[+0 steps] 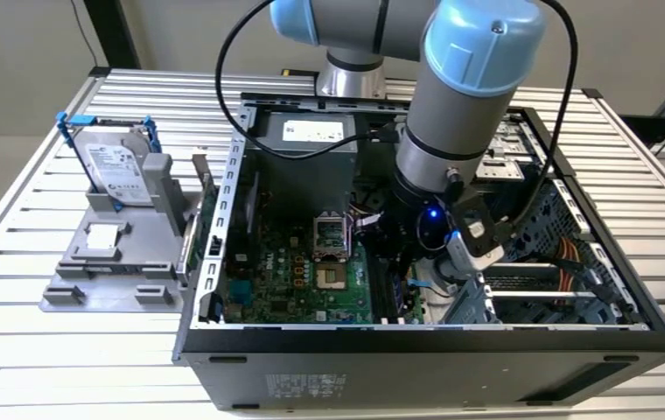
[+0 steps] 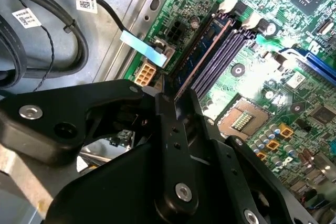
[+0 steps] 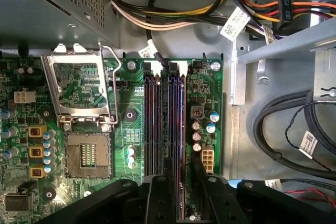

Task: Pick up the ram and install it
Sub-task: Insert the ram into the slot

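The pincer [image 2: 167, 90] hangs just above the slots [image 3: 165, 124], wide open over the ram [image 2: 202, 56], whose long axis runs along the slot it sits over.

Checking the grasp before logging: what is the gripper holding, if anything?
Nothing: the gripper is wide open, the ram standing edge-up along the memory slots.

Arm [image 1: 455, 131] is a chunky silver-grey tube with pale blue joint caps, black cable looping over it, and a little blue light glowing near the wrist. Gripper [image 2: 168, 95] is matte black, silver screws in its linkages.
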`<state>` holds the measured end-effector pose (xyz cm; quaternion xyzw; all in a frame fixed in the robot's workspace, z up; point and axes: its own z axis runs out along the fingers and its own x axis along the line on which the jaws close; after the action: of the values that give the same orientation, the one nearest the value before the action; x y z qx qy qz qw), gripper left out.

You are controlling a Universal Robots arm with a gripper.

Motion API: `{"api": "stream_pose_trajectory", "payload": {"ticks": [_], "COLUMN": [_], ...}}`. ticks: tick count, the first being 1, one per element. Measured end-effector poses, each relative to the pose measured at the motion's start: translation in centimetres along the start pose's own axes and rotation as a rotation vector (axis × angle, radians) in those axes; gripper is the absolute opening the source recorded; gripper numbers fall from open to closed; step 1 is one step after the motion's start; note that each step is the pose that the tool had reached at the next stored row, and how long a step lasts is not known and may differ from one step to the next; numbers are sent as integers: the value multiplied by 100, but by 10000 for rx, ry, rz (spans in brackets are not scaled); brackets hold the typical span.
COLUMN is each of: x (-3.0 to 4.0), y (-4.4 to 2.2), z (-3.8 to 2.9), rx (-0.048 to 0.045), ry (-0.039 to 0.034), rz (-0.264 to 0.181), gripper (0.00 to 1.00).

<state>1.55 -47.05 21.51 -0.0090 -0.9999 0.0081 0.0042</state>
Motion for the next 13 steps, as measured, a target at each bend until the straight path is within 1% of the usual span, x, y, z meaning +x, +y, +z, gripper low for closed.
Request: {"api": "stream_pose_trajectory", "payload": {"ticks": [2,5,7,12,13], "x": [1,1,2,3,3], "y": [-1,-2,-4,-6,-7], "z": [-52,-173,-239,-343,-344], "rx": [-3,-3,-2,0,-8], "ry": [19,46,54,57,56], "rz": [0,-1,-1,-1,-1], "gripper": [100,100,100,100,100]}}
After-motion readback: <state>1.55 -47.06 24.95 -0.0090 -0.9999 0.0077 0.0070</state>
